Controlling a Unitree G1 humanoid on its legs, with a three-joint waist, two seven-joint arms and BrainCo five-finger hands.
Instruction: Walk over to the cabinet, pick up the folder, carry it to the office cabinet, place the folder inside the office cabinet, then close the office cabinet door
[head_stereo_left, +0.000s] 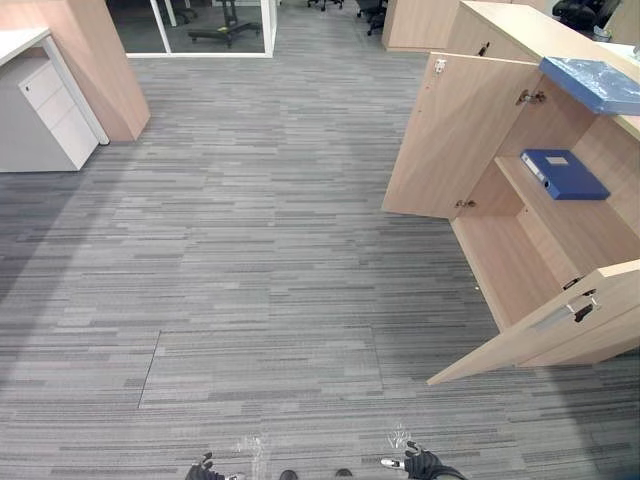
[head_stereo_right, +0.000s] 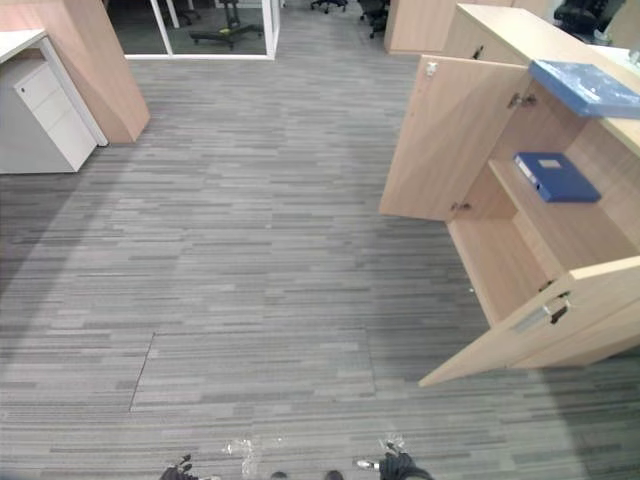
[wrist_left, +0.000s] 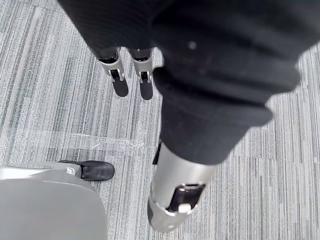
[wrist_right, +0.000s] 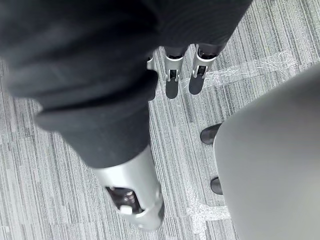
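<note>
A light wood office cabinet (head_stereo_left: 520, 250) stands at my right with both doors swung open. A blue binder folder (head_stereo_left: 563, 173) lies flat on its inner shelf. A second, paler blue folder (head_stereo_left: 595, 82) rests on the cabinet's top. My left hand (head_stereo_left: 205, 470) and right hand (head_stereo_left: 420, 463) hang low at the view's bottom edge, well away from the cabinet. In the wrist views the left hand's fingers (wrist_left: 119, 80) and the right hand's fingers (wrist_right: 171, 82) point down at a slant over the grey carpet, holding nothing.
The near cabinet door (head_stereo_left: 545, 325), with a metal handle, juts out over the carpet toward me; the far door (head_stereo_left: 455, 135) stands out too. A white drawer unit (head_stereo_left: 45, 115) and a wood partition (head_stereo_left: 100, 60) sit at far left. Glass doors (head_stereo_left: 200, 25) are at the back.
</note>
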